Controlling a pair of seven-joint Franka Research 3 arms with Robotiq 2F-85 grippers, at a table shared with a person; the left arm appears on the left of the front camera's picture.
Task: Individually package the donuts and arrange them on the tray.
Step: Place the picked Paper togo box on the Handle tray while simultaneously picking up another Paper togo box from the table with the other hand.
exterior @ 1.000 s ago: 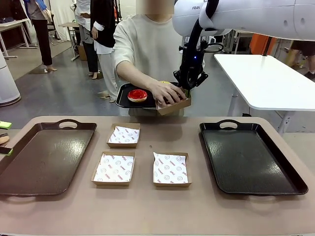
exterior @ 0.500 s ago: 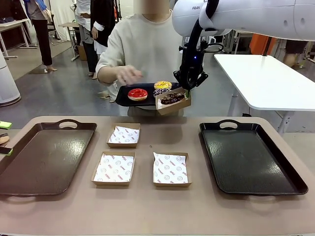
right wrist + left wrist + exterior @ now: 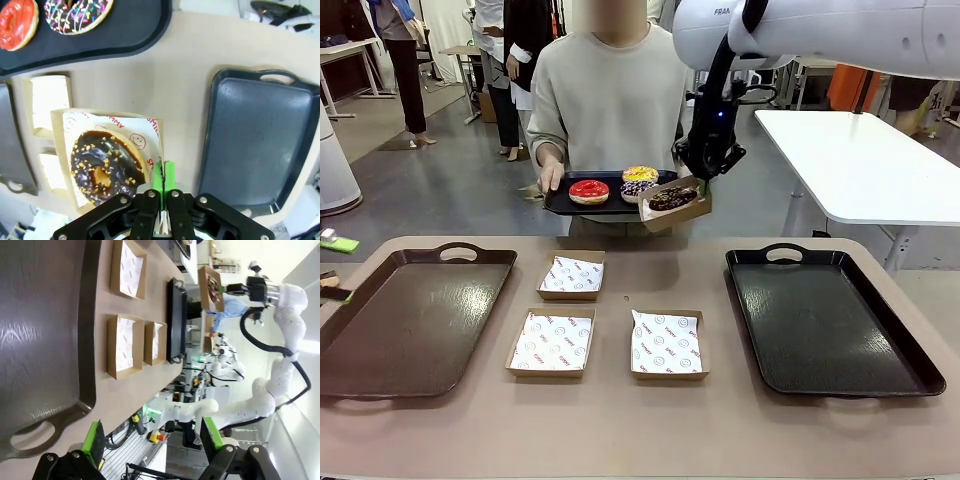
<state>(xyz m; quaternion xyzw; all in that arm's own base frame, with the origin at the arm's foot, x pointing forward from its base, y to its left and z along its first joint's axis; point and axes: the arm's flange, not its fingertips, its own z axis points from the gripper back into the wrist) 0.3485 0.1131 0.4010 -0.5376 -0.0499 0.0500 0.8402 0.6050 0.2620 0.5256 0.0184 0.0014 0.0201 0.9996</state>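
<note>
One donut on "MMY" paper, fingers pinching box.

Red donut: glossy red icing; lay flat at the left end of a small black tray held up in the air.
Yellow donut: yellow icing; flat on the same tray, toward its far right part.
Sprinkled donut: chocolate icing with coloured sprinkles; flat, just in front of the yellow one, near the red one.
Chocolate donut: dark icing with pale crumbs; lay alone in 1 slightly tilted cardboard box, raised just right of the tray.
Count: 3 on the tray, 1 boxed.
</note>
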